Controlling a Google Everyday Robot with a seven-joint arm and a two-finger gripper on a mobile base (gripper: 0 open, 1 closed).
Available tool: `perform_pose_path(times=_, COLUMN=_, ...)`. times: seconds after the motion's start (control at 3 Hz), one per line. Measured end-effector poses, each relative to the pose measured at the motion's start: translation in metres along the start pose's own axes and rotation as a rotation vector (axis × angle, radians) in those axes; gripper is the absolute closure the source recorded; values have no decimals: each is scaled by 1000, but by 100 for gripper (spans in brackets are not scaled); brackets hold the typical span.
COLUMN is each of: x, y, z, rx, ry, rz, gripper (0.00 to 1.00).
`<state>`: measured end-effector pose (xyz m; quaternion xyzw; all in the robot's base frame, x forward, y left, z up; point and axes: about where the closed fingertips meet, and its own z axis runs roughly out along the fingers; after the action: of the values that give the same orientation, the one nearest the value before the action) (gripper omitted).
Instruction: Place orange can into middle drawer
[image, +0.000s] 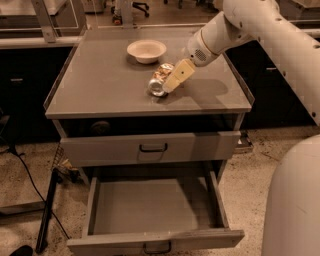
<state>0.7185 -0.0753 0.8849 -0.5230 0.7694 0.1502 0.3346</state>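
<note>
The orange can (159, 80) lies tilted on its side on the grey cabinet top (100, 85), just in front of the cream bowl. My gripper (171, 82) reaches down from the upper right and sits right against the can's right side; its cream tip overlaps the can. The middle drawer (155, 237) is pulled out wide below, its inside bare, with a dark loop handle on its front. It is well below and in front of the can.
A shallow cream bowl (146, 50) stands on the cabinet top behind the can. The upper drawer front (150, 148) is closed. My white arm (280, 35) crosses the upper right, and a large white part (295, 205) fills the lower right. Cables lie on the floor at left.
</note>
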Motion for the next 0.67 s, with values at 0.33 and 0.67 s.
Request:
perform_pose_path(times=0.33, x=-1, y=0, z=7, rx=-6, ry=-7, rz=4, gripper=0)
perform_pose_path(times=0.67, x=-6, y=0, z=27, rx=-23, ry=-24, rz=12, gripper=0)
